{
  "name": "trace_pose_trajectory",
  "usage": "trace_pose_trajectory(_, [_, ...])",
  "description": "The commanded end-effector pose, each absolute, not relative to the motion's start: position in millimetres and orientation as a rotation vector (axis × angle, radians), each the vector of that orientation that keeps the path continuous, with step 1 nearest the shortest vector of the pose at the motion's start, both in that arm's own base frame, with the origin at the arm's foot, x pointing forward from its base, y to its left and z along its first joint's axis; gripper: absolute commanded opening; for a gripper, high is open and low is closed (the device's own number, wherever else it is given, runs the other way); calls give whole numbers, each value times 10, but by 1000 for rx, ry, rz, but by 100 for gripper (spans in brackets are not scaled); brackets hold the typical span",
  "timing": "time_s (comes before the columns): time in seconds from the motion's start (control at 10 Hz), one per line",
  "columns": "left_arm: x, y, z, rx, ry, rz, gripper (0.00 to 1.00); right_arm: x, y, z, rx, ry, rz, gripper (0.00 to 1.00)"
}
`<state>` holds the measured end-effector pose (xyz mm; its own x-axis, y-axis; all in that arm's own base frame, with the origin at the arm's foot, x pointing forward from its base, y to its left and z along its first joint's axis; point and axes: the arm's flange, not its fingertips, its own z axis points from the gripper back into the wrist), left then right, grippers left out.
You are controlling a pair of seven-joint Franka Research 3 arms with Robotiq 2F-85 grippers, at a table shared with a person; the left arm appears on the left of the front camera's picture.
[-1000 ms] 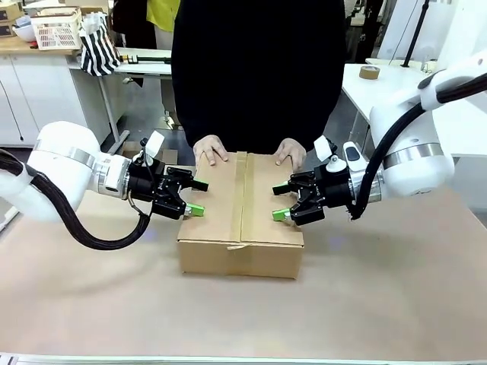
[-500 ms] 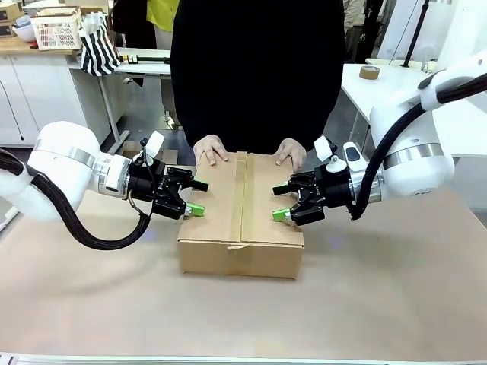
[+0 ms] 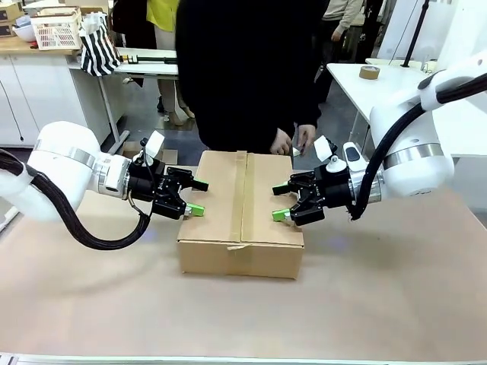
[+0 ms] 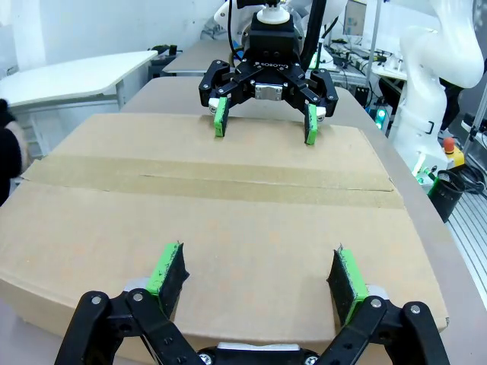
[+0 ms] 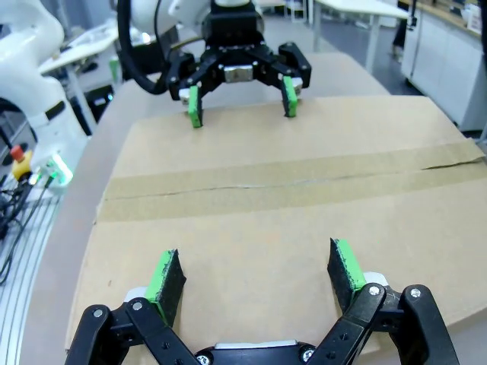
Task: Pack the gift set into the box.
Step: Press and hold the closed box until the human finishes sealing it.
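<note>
The brown cardboard box point(image 3: 240, 213) stands shut in the middle of the table, a tan tape strip point(image 3: 242, 194) along its top seam. My left gripper point(image 3: 196, 197) is open, its fingers over the box's left edge, holding nothing. My right gripper point(image 3: 279, 201) is open over the right edge, also empty. In the left wrist view my fingers point(image 4: 169, 270) hover just above the box top point(image 4: 213, 220), with the right gripper point(image 4: 264, 122) facing them. The right wrist view shows the mirror: box top point(image 5: 274, 220), left gripper point(image 5: 240, 99) opposite. No gift set is visible.
A person in black stands behind the box, hands point(image 3: 293, 141) lifted off it near the far right corner. A tape roll point(image 3: 370, 72) lies on a white side table at the right. A basket point(image 3: 57, 30) and a striped bag point(image 3: 99, 49) sit back left.
The person's hands have left the box's far edge and drawn together at the right, and the person has moved back. Both grippers and the box are unmoved.
</note>
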<state>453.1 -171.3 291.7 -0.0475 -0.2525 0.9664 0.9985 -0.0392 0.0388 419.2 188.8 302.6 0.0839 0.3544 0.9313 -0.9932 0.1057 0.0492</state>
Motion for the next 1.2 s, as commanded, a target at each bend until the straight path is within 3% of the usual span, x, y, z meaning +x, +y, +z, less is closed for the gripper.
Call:
trace_pose_trajectory(0.0, [4518,-1704,2889,-1019,-1031,-1378,100,4185,1878,3008,913,-925,1227,100])
trace_pose_trajectory(1.1, [4518,-1704,2889,-1019,-1031,-1378,100,4185,1878,3008,913,-925,1227,100])
